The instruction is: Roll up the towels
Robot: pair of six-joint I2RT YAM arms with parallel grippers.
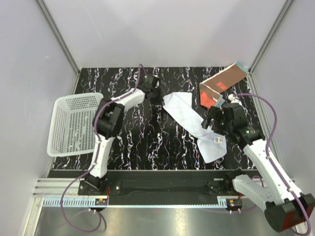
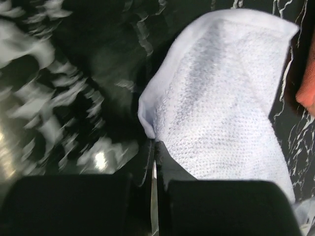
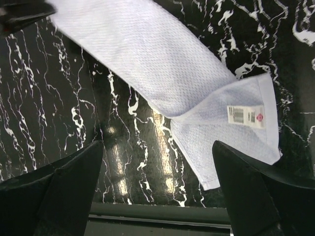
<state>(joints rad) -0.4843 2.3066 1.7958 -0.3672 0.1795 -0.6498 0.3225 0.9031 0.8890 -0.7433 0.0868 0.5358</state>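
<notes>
The white towel lies as a long diagonal strip across the black marble table, with a label near its near end. My left gripper is at the strip's far-left end. In the left wrist view the left gripper is shut, pinching the corner of the white towel, which is slightly raised there. My right gripper hovers over the strip's near-right part; the right gripper is wide open and holds nothing, with the white towel below it. The rust-brown towel lies at the back right.
A white perforated basket sits at the table's left edge. An orange bit of the brown towel shows at the right edge of the left wrist view. Grey walls enclose the table. The table's near edge runs across the bottom of the right wrist view.
</notes>
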